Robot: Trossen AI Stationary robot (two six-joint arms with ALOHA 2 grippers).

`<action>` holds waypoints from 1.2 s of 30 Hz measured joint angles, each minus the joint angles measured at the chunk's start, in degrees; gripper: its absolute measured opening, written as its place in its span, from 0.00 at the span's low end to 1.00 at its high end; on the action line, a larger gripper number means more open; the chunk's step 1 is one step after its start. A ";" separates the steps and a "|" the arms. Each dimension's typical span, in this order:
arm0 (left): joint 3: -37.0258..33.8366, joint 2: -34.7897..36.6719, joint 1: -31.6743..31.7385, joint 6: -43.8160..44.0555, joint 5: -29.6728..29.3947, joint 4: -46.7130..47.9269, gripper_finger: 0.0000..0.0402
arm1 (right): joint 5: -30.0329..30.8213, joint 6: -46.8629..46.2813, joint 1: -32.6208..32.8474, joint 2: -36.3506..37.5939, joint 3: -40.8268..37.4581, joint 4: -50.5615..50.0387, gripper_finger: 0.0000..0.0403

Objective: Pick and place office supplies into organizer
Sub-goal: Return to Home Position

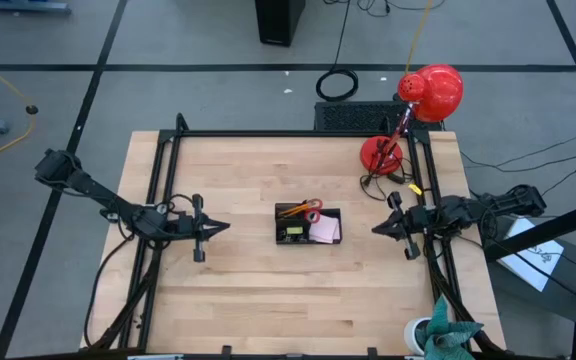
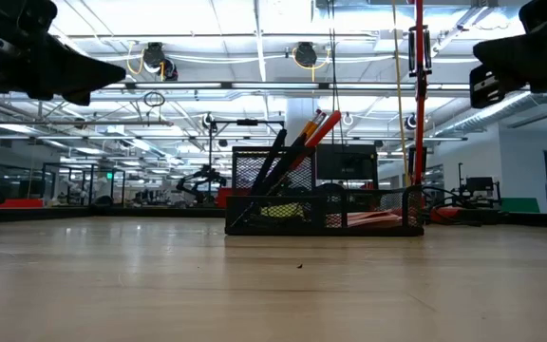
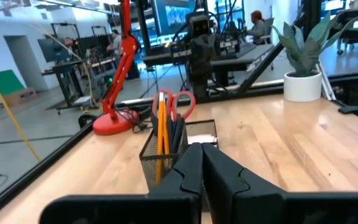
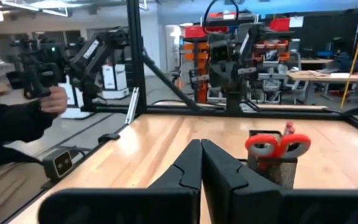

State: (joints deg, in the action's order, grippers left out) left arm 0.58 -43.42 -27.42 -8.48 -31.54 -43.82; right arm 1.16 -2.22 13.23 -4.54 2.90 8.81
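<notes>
The black mesh organizer (image 1: 308, 225) stands at the table's middle. In its taller section, red-handled scissors (image 4: 277, 145), orange pencils (image 3: 161, 127) and dark pens (image 2: 275, 163) stand upright, leaning on the rim. A pale pink sticky-note pad (image 1: 325, 230) and a small yellow item (image 2: 283, 210) lie in the low compartments. My left gripper (image 1: 225, 228) hovers shut to the organizer's left, pointing at it. My right gripper (image 1: 376, 229) hovers shut to its right, also pointing at it. Both are raised above the table.
A red desk lamp (image 1: 423, 105) stands at the far right corner with cables by its base. A potted plant (image 1: 438, 335) sits at the near right corner. A black frame (image 1: 158, 200) runs along the table's sides. A person's hand (image 4: 55, 99) shows beyond the table.
</notes>
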 joint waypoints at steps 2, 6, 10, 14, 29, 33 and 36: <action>0.00 0.00 0.00 0.15 -0.04 0.25 0.03 | 0.21 -0.02 0.00 0.00 0.00 1.23 0.00; 0.00 0.00 0.00 0.23 -0.04 0.29 0.01 | 2.06 -0.41 -0.02 0.00 0.00 3.77 0.00; 0.00 0.00 0.00 1.16 -0.06 0.29 0.03 | 1.75 -0.37 -0.02 -0.02 0.00 4.63 0.00; 0.00 0.00 0.02 1.81 -0.06 0.29 0.07 | 2.00 -1.01 -0.02 0.00 0.00 4.67 0.00; 0.02 0.00 0.02 1.52 -0.06 0.33 0.03 | 3.35 -1.55 -0.02 0.00 0.00 4.65 0.00; 0.03 0.00 0.02 1.35 -0.08 0.32 0.07 | 3.31 -1.59 -0.02 0.00 0.00 4.65 0.00; 0.04 0.00 0.02 1.30 -0.08 0.32 0.10 | 3.31 -1.60 -0.02 0.00 0.00 4.65 0.00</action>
State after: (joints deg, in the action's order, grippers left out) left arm 0.62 -43.42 -27.40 -7.18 -31.61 -43.50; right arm 4.47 -3.81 13.21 -4.54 2.90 13.45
